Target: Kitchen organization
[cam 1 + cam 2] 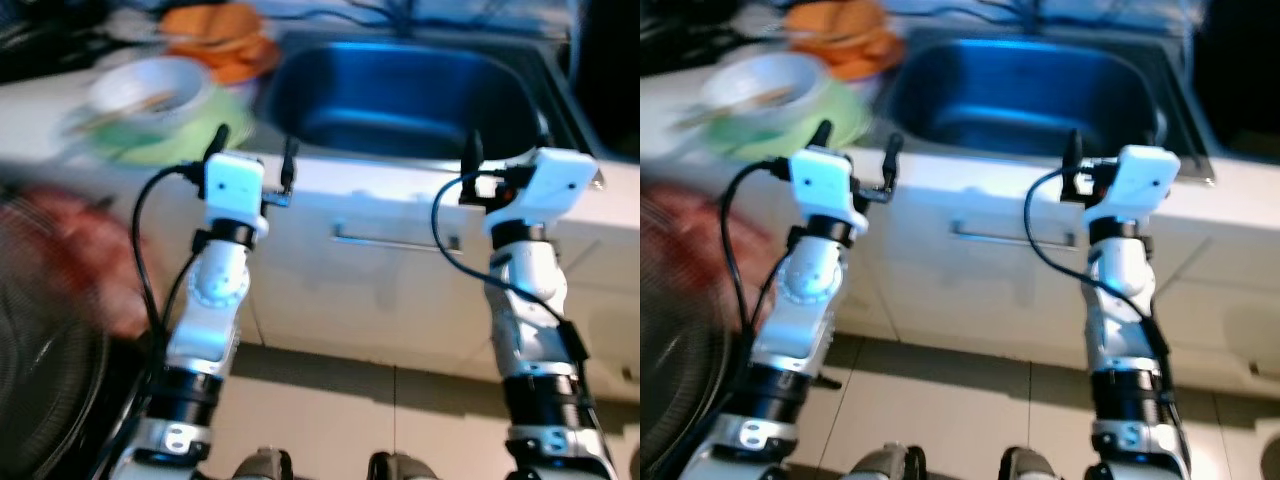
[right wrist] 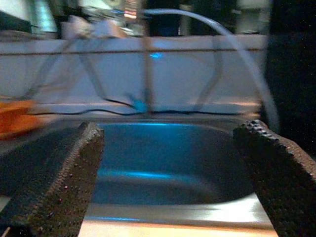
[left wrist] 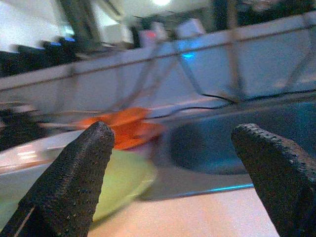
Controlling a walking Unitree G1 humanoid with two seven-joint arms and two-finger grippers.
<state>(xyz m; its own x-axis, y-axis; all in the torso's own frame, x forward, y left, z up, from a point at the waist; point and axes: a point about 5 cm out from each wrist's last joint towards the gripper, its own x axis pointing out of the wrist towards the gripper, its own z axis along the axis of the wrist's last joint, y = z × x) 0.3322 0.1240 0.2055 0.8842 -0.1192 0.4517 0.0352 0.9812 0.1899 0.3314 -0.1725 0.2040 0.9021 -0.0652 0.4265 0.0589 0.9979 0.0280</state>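
Approaching, probably: left gripper [image 1: 255, 152] and right gripper [image 1: 505, 152] released, empty at white desk [image 1: 400, 185] edge; white bowl on green plate [image 1: 150, 95] at ten o'clock, needing reach.

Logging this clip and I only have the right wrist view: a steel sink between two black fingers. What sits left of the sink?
Observer: A white bowl resting on a green plate, on the counter.
Operator: And the orange blur at my frame's edge?
Observer: An orange item behind the bowl; too blurred to identify.
Operator: Where's the other gripper?
Observer: The left gripper is open, raised at the counter edge near the plate.
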